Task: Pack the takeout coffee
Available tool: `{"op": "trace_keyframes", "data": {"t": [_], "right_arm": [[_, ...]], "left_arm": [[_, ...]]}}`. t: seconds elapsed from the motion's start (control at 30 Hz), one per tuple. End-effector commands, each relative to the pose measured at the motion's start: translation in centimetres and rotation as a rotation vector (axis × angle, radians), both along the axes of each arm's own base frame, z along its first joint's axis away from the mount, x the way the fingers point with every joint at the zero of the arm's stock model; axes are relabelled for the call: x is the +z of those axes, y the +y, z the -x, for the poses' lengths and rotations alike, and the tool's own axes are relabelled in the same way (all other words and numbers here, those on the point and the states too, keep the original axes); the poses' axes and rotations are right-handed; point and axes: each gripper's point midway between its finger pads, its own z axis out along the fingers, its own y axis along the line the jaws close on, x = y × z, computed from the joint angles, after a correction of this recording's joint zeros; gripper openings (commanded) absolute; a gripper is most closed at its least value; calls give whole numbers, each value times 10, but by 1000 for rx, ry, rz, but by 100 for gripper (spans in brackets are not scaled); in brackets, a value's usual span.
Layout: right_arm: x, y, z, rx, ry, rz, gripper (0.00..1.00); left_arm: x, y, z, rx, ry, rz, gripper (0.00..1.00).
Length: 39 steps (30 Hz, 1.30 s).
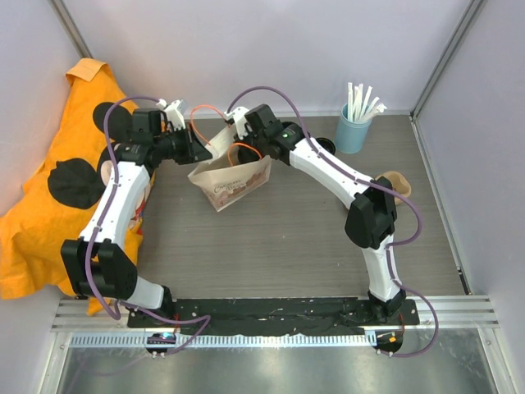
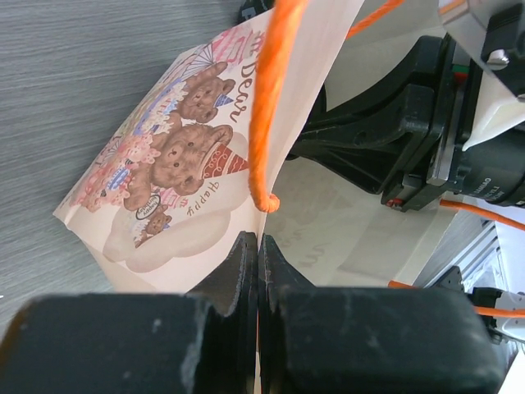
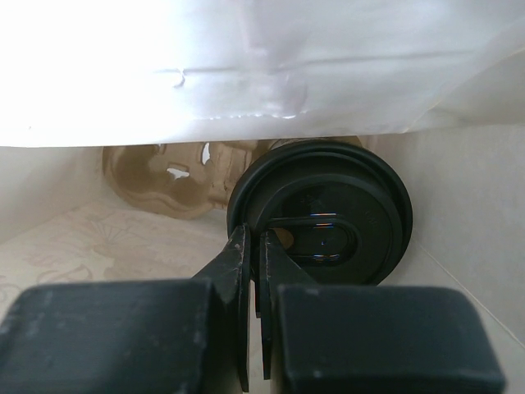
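Observation:
A paper bag point(image 1: 232, 182) with a bear print and orange cord handles stands open at the table's middle. My left gripper point(image 1: 203, 151) is shut on the bag's upper edge point(image 2: 246, 205), beside the orange handle point(image 2: 269, 107). My right gripper point(image 1: 226, 141) reaches into the bag's mouth. In the right wrist view it point(image 3: 254, 240) is shut in front of a black takeout coffee cup point(image 3: 336, 209), seen lid-on inside the bag. The cup sits next to a tan pulp tray point(image 3: 168, 179) deep in the bag. The cup is hidden in the top view.
A light blue cup of white straws point(image 1: 353, 130) stands at the back right. A tan pulp piece point(image 1: 396, 184) lies by the right arm's elbow. An orange cloth with black dots point(image 1: 49, 189) covers the left side. A dark round thing point(image 1: 326, 146) shows behind the right forearm.

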Motion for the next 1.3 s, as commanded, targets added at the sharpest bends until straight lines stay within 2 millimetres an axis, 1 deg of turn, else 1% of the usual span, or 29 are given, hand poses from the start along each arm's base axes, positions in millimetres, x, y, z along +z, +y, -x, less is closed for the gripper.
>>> {"op": "trace_keyframes", "data": {"t": [0.0, 0.07, 0.13, 0.17, 0.23, 0.27, 0.33, 0.37, 0.4, 0.53, 0.57, 0.7, 0.73, 0.83, 0.87, 1.13, 1.27], "right_arm": [[16, -3, -7, -2, -31, -5, 1], [18, -3, -8, -2, -33, -8, 1], [17, -4, -7, 1, -28, -2, 4], [17, -4, -6, 1, -27, -1, 5], [17, -5, -6, 2, -25, -2, 8], [14, -5, -5, 3, -20, 1, 11], [15, -5, -5, 6, -18, -3, 14], [15, -5, -5, 8, -17, -4, 18], [16, -5, -5, 8, -16, -7, 20], [17, -4, -6, 11, -19, -11, 25], [17, -4, -6, 12, -19, -11, 29], [19, -3, -6, 17, -19, -16, 34], [20, -2, -6, 19, -21, -17, 38], [29, -1, -6, 28, -29, -35, 45], [35, 1, -6, 34, -37, -49, 46], [64, 9, -1, 78, -67, -113, 57], [70, 12, 2, 99, -67, -133, 61]], "left_arm": [[-7, 13, -12, 60, 6, -23, 2], [-7, 14, -14, 64, 0, -29, 5], [-2, 15, -16, 60, -9, -34, 6], [-3, 15, -16, 58, -4, -34, 7], [0, 14, -18, 55, -10, -33, 10], [1, 13, -18, 53, -8, -31, 11], [5, 13, -19, 51, -14, -34, 14], [5, 13, -19, 50, -15, -35, 16], [7, 13, -19, 48, -17, -35, 19], [8, 12, -20, 38, -19, -29, 22], [10, 11, -20, 37, -21, -28, 23], [7, 11, -20, 34, -15, -28, 25], [8, 11, -20, 33, -16, -29, 25], [7, 11, -20, 34, -14, -28, 29], [7, 11, -20, 33, -13, -26, 29], [6, 11, -21, 36, -15, -27, 34], [6, 10, -21, 33, -16, -26, 35]]}}
